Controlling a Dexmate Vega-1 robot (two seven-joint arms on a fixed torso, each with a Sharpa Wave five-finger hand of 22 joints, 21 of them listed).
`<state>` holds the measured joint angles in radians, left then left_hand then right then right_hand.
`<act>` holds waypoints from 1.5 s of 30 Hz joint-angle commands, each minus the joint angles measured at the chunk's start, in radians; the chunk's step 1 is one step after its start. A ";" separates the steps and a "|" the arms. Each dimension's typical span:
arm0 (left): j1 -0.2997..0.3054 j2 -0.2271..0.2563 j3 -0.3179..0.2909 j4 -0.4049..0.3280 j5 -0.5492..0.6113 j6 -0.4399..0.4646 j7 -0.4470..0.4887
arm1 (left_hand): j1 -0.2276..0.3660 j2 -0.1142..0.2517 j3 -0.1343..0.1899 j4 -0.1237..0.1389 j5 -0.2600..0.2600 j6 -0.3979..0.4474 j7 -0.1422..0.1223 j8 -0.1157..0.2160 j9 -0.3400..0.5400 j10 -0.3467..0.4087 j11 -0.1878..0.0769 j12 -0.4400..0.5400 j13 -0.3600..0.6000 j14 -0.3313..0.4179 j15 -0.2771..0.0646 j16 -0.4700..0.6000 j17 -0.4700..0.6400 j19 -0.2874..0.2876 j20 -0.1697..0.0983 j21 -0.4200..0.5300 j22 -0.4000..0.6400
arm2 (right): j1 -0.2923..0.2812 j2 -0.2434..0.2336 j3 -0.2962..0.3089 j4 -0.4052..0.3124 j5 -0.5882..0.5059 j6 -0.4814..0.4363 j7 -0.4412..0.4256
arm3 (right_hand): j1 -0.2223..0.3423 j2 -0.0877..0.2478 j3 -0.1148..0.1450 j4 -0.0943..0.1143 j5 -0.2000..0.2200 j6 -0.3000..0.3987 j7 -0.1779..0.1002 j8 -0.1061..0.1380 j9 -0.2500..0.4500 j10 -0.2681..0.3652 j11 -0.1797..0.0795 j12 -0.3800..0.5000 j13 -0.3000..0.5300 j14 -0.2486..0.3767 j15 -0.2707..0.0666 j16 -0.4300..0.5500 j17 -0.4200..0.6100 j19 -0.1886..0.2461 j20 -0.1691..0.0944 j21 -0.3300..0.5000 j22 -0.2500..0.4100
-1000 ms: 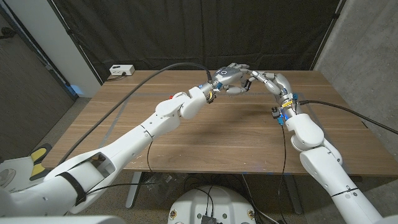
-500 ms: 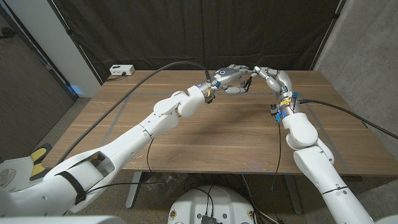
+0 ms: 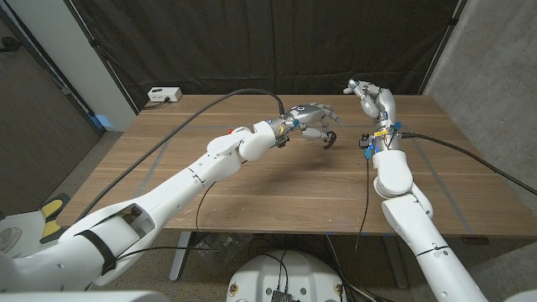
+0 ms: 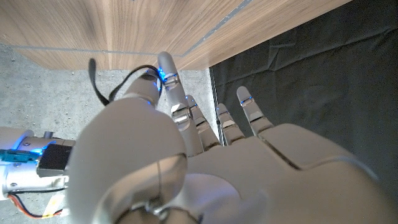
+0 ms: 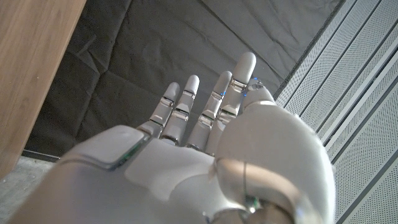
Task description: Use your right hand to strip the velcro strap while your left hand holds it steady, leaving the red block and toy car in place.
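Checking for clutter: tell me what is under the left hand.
Under the left hand lies bare wooden table with the hand's faint shadow. A small dark piece hangs from it, possibly the strap. The hand's own back covers whatever the palm holds.

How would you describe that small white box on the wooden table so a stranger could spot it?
Find the brown wooden table, then look to its far left corner, in front of the black curtain. The small white rectangular box lies there on the wood, low and flat-sided, far from the robot's left hand and right hand.
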<state>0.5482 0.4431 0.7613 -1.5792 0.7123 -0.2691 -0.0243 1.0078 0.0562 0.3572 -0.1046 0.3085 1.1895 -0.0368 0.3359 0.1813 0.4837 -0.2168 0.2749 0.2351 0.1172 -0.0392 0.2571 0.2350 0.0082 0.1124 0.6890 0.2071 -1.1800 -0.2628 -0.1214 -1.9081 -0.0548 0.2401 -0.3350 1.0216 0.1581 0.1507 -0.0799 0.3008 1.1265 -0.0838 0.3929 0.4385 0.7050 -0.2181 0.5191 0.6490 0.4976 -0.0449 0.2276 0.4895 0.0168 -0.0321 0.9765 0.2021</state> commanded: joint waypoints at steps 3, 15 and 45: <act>0.041 -0.045 -0.055 0.072 -0.148 -0.033 0.104 | 0.003 0.010 -0.005 0.002 0.003 0.002 0.001 -0.007 0.004 0.004 0.004 -0.002 0.004 0.021 -0.060 0.011 0.004 0.005 0.000 0.010 0.004 | 0.001 0.000 -0.024 0.020 -0.074 0.032 -0.081 | 0.007 -0.004 0.012 -0.002 0.013 0.015 -0.008 0.002 -0.010 0.010 0.001 0.019 0.016 0.019 -0.172 0.005 0.006 0.025 -0.025 0.022 0.001; -0.004 -0.154 -0.119 0.346 -0.744 -0.172 -0.131 | -0.001 -0.002 -0.028 0.005 0.008 -0.001 -0.043 -0.032 0.003 0.042 0.004 0.005 0.008 0.045 -0.079 0.018 0.006 0.037 -0.030 0.027 0.002 | -0.005 -0.021 -0.063 0.032 -0.185 0.060 -0.166 | -0.061 -0.048 -0.004 0.009 -0.001 -0.180 -0.059 -0.116 -0.105 -0.107 0.059 -0.060 -0.065 0.007 -0.109 -0.001 0.029 0.031 0.030 0.062 -0.002; 0.010 -0.227 -0.159 0.392 -1.027 -0.094 -0.201 | 0.030 0.019 -0.031 -0.004 -0.006 0.039 0.032 -0.051 0.004 0.046 0.004 -0.005 0.011 0.035 -0.085 0.008 0.007 0.038 -0.063 0.038 0.000 | -0.073 -0.038 -0.151 0.003 -0.740 -0.142 -0.516 | -0.068 -0.105 -0.020 -0.030 -0.016 -0.316 -0.100 -0.157 -0.130 -0.154 0.065 -0.106 -0.105 -0.015 -0.121 0.003 0.038 0.041 0.042 0.076 -0.009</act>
<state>0.5556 0.2306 0.6027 -1.1797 -0.2901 -0.3850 -0.2516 1.0264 0.0748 0.3234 -0.1012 0.3094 1.2200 -0.0172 0.2916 0.1830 0.5156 -0.2133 0.2699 0.2445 0.1552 -0.0409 0.2669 0.2396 0.0460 0.0495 0.7191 0.2044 -1.2445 -0.3320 -0.2157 -1.9332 -0.3549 0.2296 -0.5411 0.9379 0.0608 0.1282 -0.0965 0.2776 0.8295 -0.1736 0.2432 0.3062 0.5492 -0.1414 0.4171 0.5420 0.4773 -0.0496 0.2276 0.5281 0.0413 0.0122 1.0448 0.1914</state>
